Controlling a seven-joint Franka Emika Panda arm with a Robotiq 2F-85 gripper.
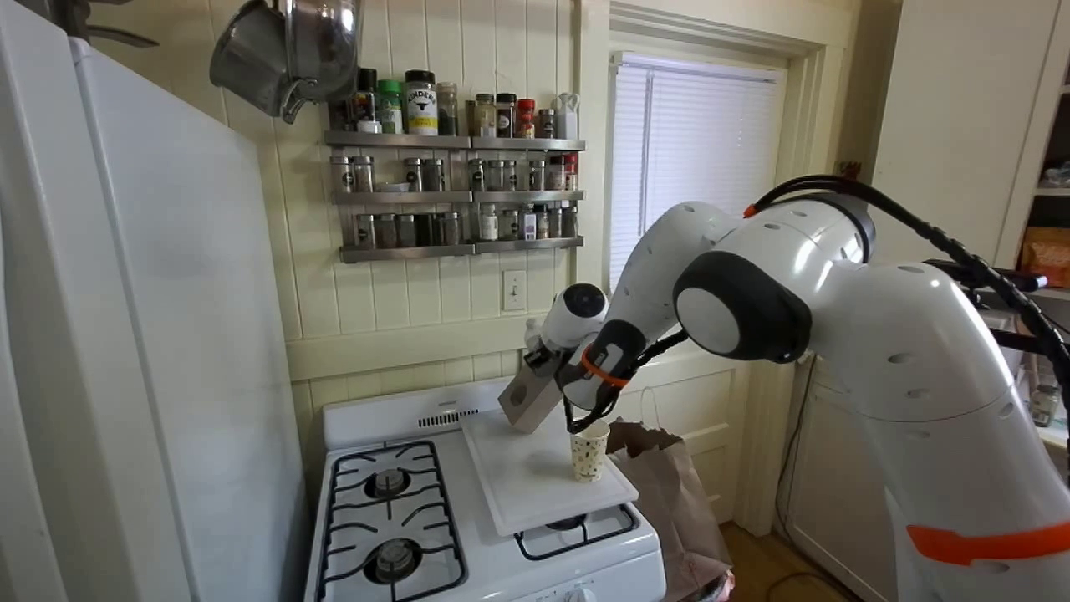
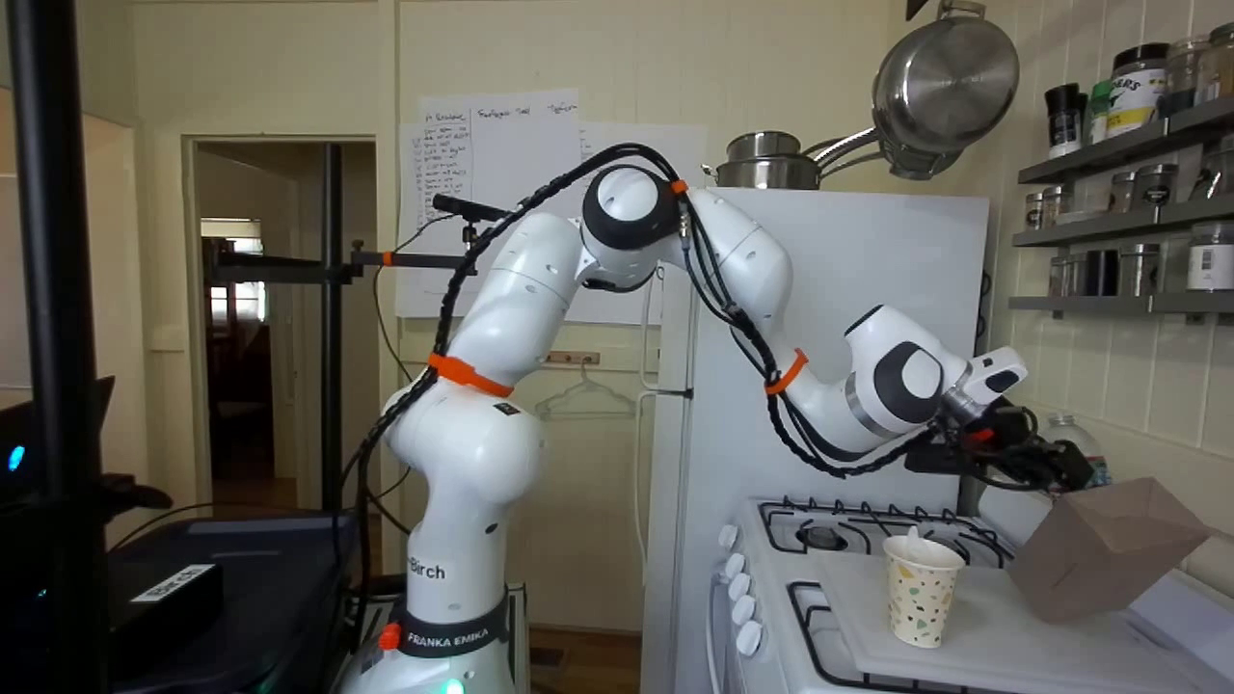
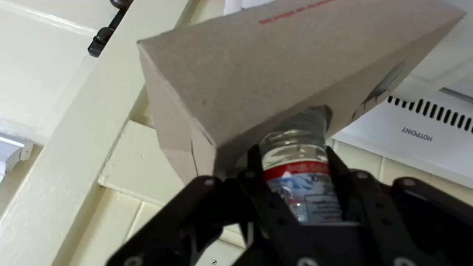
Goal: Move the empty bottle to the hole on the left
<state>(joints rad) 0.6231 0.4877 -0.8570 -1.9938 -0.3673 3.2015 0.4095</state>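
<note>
The clear bottle with a red, white and blue label [image 3: 305, 184] is between my fingers. Its neck end points up, and it also shows in both exterior views [image 1: 532, 332] [image 2: 1072, 436]. My gripper [image 3: 293, 157] is shut on the bottle. The bottle's far end sits in a hole of a brown cardboard box [image 3: 258, 74]; the part inside is hidden. A second hole [image 3: 386, 83] shows on the same face, to the right in the wrist view. The box is strongly tilted in both exterior views [image 1: 528, 401] [image 2: 1104, 549]. I cannot tell whether its low corner touches the board.
A white board [image 1: 535, 502] lies over the right side of the stove [image 1: 476, 493]. A spotted paper cup [image 2: 923, 602] stands on it, close to the box. The stove's back panel [image 1: 393, 422] and wall are right behind. A paper bag [image 1: 669, 493] stands beside the stove.
</note>
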